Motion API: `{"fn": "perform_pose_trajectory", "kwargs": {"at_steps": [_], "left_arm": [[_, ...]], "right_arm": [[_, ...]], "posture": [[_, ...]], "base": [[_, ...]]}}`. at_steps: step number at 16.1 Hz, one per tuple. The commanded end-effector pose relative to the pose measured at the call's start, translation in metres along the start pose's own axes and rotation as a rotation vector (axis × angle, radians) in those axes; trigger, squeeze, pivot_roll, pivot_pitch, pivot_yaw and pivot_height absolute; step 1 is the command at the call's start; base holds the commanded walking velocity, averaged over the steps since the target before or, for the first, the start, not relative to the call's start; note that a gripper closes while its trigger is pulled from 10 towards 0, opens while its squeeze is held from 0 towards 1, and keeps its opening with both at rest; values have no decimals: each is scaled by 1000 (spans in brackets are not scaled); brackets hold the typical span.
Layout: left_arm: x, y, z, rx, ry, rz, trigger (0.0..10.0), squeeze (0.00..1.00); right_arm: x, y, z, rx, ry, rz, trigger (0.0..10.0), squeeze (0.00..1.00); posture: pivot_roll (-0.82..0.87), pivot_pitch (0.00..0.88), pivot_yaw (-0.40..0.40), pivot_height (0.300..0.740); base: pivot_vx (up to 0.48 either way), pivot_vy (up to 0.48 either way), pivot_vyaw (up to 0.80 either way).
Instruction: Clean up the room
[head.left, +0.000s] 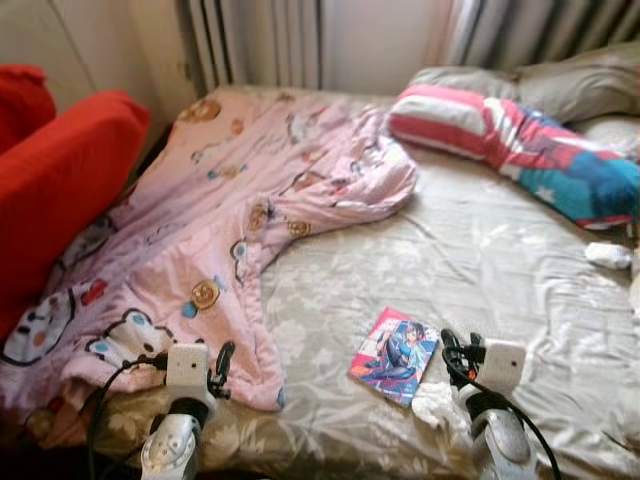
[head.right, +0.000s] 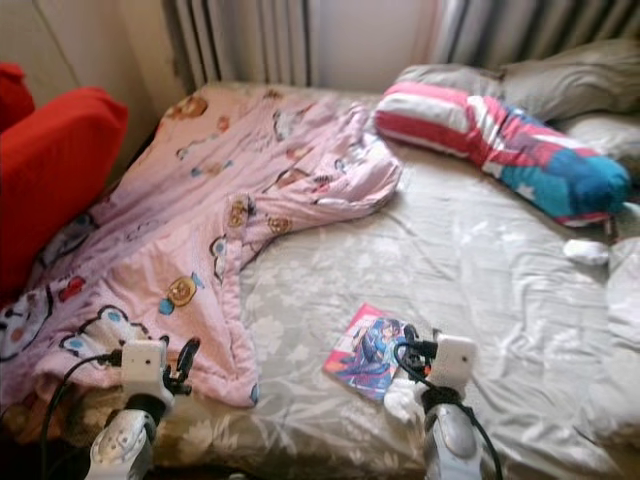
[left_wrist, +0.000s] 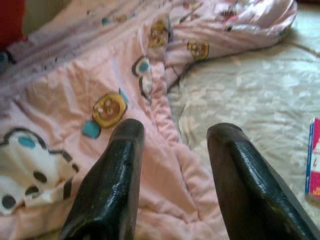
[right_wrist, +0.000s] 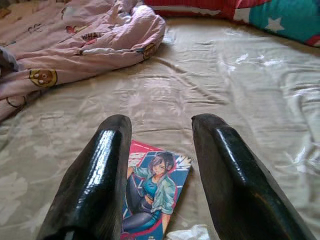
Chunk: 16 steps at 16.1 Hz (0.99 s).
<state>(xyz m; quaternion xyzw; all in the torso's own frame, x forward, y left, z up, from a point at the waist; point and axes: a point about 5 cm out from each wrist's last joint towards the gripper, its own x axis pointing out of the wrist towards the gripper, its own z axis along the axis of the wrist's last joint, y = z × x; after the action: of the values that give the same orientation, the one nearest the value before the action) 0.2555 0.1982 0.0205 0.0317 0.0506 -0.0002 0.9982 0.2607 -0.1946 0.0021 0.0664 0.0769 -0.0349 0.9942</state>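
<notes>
You see the book (head.left: 394, 356) lying flat on the bed (head.left: 480, 260), just beside the pink quilt (head.left: 230, 220). Your right gripper (right_wrist: 160, 165) hovers short of the book with fingers apart. Your left gripper (left_wrist: 172, 170) is also spread, above the quilt edge.

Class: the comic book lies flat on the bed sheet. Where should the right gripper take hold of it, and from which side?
Grip the book by its near edge, coming in low from the robot's side. It lies flat on the soft sheet, so one finger can press the sheet down and slip under. The right gripper already hangs open just short of it. A white scrap lies beside the near corner; steer clear of it.
</notes>
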Motion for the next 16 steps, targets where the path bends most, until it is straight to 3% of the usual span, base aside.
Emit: {"fn": "perform_pose_trajectory", "kwargs": {"at_steps": [1,8,11,16], "left_arm": [[-4,3,-2,-5,3,6,10000,0],[-4,7,-1,1,8,-15,10000,0],[-1,13,1,1,9,9,10000,0],[-1,11,1,-16,13,18,10000,0]], "right_arm": [[-2,-3,0,-5,-11,-10,10000,0],[-1,-1,8,-50,-54,16,10000,0],[-1,-3,7,-66,-42,3,10000,0],[1,-8,3,-84,19,-67,10000,0]], "posture": [[113,92,-23,740],[116,33,-15,740],[111,59,-20,740],[117,117,-21,735]], "base": [[0,0,0],[0,0,0],[0,0,0],[0,0,0]]}}
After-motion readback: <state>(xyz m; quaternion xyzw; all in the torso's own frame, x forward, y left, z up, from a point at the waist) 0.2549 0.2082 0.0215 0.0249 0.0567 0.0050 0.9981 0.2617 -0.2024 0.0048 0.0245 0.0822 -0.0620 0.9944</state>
